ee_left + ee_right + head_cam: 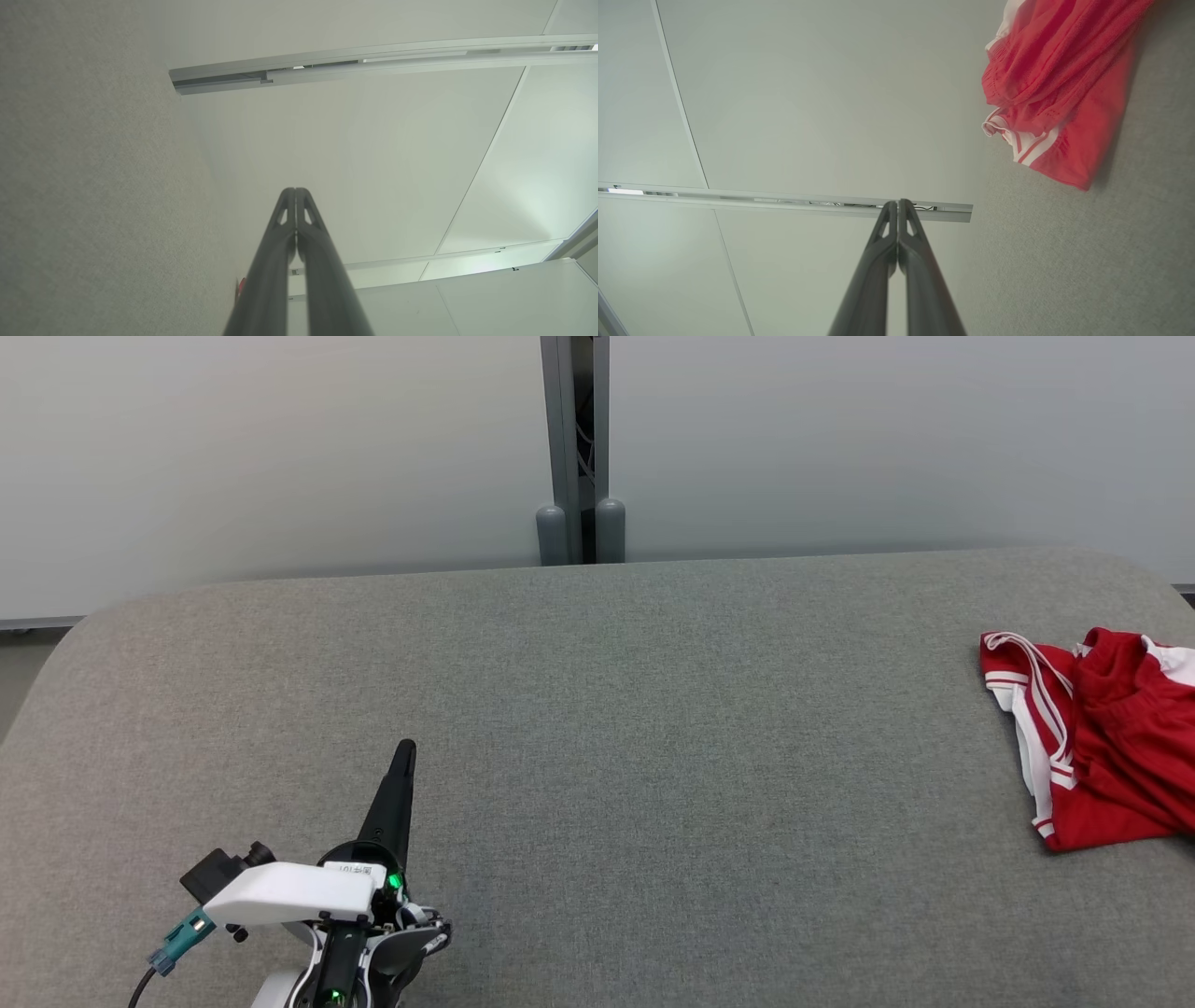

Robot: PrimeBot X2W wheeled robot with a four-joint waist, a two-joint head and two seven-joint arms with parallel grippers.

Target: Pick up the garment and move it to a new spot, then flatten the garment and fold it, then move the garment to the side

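left gripper [406,749], right gripper [897,203] pinched together, empty; red garment [1111,747] crumpled far right

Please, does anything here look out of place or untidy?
Only the red garment: it lies crumpled at the far right of the grey fabric surface, bunched and folded over itself. I see no spill or damage.

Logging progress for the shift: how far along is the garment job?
Nothing looks done: the red garment lies bunched, not flat or folded, at the right edge of the grey surface. Nothing is in hand: the left gripper and right gripper are shut and empty, apart from it. Remaining: pick up, move, flatten, fold, set aside.
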